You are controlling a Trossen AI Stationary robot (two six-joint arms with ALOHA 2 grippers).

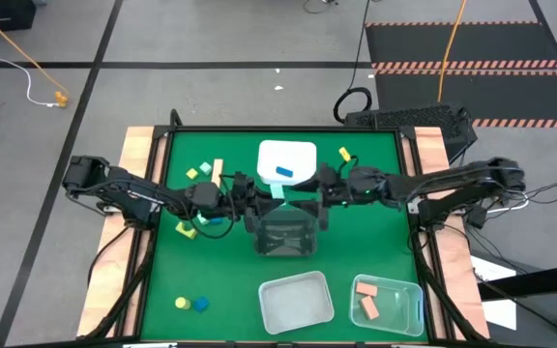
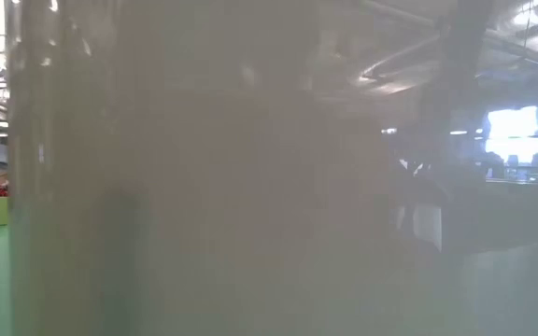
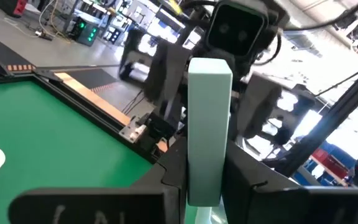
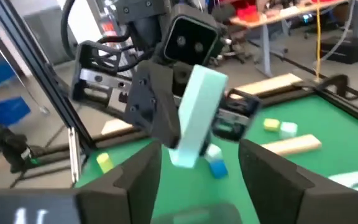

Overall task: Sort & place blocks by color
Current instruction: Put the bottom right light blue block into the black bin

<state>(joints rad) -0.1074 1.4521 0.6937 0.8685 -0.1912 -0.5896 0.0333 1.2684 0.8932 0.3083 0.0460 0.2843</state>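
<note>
A mint green bar (image 1: 278, 190) hangs in the air over a dark tub (image 1: 284, 235) at the table's middle. My left gripper (image 1: 259, 194) comes from the left and is shut on the bar (image 3: 209, 118). My right gripper (image 1: 304, 193) faces it from the right, open, and its fingers (image 4: 139, 180) stand wide on either side of the bar's free end (image 4: 185, 155) without touching it. Loose yellow, mint and blue blocks (image 1: 197, 173) lie on the mat to the left. A blue block (image 1: 283, 172) lies in the white tub (image 1: 300, 155). My left gripper (image 3: 207, 190) pinches the mint green bar between its two fingers. The fingers come level from the table's left and lie across the bar. The bar is lifted clear and stands crosswise between the two arms.
A clear tub (image 1: 296, 302) and a second one with salmon blocks (image 1: 387, 304) stand at the near edge; a pale tub wall fills the low view (image 2: 250, 187). A yellow block (image 1: 344, 154) lies far right, a yellow and blue pair (image 1: 191, 304) near left. A wooden bar (image 1: 218, 172) lies on the left.
</note>
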